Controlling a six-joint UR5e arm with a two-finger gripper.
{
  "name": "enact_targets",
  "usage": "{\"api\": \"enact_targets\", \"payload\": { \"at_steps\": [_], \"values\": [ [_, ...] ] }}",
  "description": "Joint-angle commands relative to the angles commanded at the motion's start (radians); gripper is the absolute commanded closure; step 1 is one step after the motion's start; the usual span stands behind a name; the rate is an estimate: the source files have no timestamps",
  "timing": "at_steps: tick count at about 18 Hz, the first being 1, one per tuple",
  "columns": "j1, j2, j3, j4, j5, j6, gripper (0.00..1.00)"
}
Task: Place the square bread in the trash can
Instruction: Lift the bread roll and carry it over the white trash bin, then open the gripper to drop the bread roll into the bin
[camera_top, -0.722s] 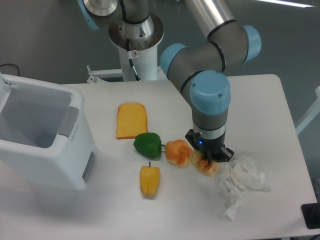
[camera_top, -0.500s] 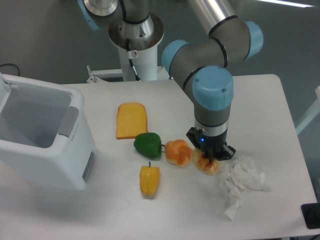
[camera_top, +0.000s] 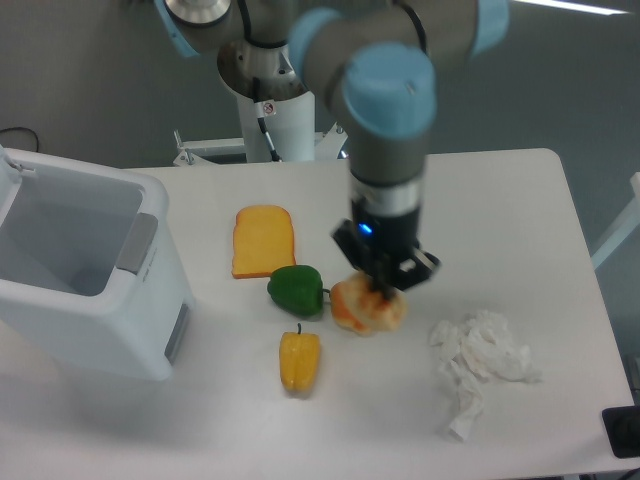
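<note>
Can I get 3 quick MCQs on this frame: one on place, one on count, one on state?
1. Where does the square bread lie?
A. inside the trash can
B. on the table, behind the green pepper
C. on the crumpled paper

2. How many peppers are on the table?
A. one
B. two
C. four

3. What state is the trash can in?
A. open on top, nothing seen inside
B. tipped on its side
C. full of bread

Answers:
1. B, it lies flat just past the green pepper.
2. B, the green one and a yellow pepper.
3. A, it stands upright with its visible grey inside bare.
</note>
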Motion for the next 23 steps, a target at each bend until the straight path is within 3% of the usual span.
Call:
{"api": "enact_targets", "payload": {
  "at_steps": [6,13,14,16,18,23],
  "values": [
    [-0.141,0.081,-0.015,0.002,-0.052,-0.174,1.00],
    [-0.314,0.085,-0.046,0.006,-0.055,-0.283,0.98],
    [-0.333,0.082,-0.048,0.008,-0.072,-0.283,0.86],
    [-0.357,0.080,-0.061,0.009,-0.114,-0.272,0.52],
    [-0.362,0.078,-0.067,0.018,-0.138,-0.273,0.00],
    [-0.362,0.077,-0.071,0.015,-0.158,-0.278,0.00]
  ]
}}
